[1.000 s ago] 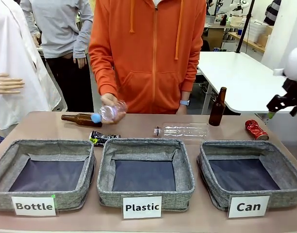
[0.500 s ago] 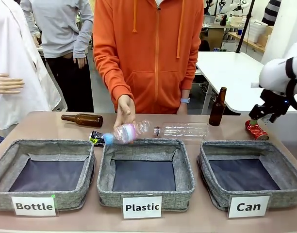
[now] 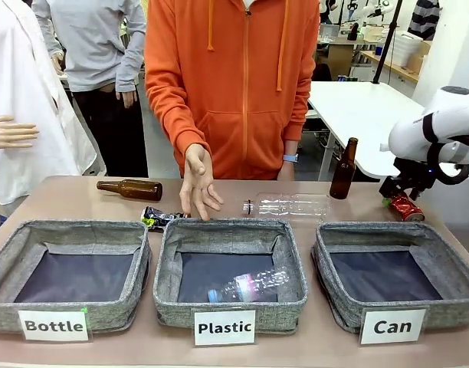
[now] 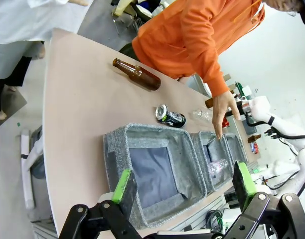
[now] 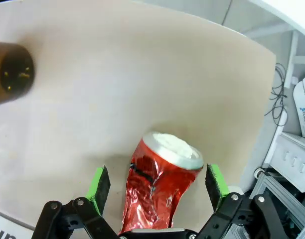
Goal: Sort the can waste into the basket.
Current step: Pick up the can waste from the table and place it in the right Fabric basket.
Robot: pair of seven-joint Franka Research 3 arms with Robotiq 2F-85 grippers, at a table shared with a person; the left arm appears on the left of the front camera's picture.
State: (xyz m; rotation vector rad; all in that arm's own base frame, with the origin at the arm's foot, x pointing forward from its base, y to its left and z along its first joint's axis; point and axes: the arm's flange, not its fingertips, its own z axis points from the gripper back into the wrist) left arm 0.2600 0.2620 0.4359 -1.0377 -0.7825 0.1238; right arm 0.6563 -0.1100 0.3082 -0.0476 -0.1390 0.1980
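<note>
Now R jaws spread wide, straddling the crushed red drink can lying on the tan surface just behind the grey fabric "Can" basket. Crushed black-and-silver can lies behind the grey "Bottle" basket. L jaws released, holding nothing.

We see bare table on both sides of the red can, inside our right gripper's spread fingers. A standing brown bottle is near it. The Can basket is open on top. A person's hand hangs just beside the black can.
</note>
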